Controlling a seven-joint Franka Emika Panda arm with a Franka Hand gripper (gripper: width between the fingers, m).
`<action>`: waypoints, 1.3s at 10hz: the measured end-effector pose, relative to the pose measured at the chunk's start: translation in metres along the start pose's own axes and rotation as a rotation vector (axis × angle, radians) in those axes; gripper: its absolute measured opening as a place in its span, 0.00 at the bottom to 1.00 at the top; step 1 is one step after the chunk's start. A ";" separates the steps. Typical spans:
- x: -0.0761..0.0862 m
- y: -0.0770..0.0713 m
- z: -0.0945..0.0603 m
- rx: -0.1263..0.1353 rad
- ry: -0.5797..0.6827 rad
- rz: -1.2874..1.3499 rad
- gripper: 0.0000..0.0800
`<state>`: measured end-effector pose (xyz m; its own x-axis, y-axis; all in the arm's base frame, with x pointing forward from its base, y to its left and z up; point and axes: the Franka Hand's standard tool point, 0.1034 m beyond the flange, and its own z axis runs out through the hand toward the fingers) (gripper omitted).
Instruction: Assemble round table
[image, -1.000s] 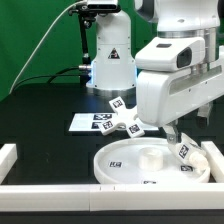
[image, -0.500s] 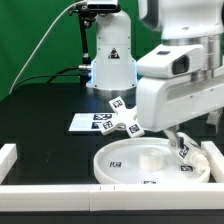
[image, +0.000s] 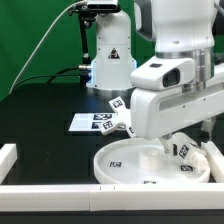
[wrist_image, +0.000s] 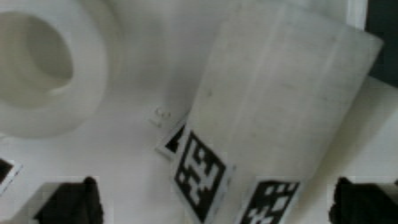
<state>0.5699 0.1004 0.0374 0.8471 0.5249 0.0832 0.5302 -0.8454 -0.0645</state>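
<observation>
The large white round disc (image: 125, 165) lies near the table's front, its raised central hub (wrist_image: 36, 70) showing in the wrist view. A short white leg (wrist_image: 267, 110) with black-and-white tags lies on its side on the disc (wrist_image: 125, 160), beside the hub; in the exterior view only its tagged end (image: 183, 152) shows past the arm. My gripper (image: 170, 147) hangs low over the disc and is open. Its dark fingers (wrist_image: 71, 203) stand wide on either side of the leg's tagged end, touching nothing. The cross-shaped base (image: 121, 113) sits behind the disc.
The marker board (image: 88, 122) lies flat behind the disc. White border rails run along the front (image: 90, 196), the exterior view's left (image: 8, 156) and right (image: 214, 158). The arm's white pedestal (image: 110, 60) stands at the back.
The arm has sunk lower over the disc. The jaws stay wide open and the parts have not moved.
</observation>
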 end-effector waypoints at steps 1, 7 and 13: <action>-0.003 0.000 0.007 -0.004 0.007 0.001 0.81; -0.005 -0.002 0.011 0.000 0.001 0.000 0.56; -0.005 0.001 -0.004 0.006 -0.020 0.001 0.40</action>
<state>0.5654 0.0966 0.0409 0.8483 0.5258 0.0635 0.5293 -0.8455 -0.0707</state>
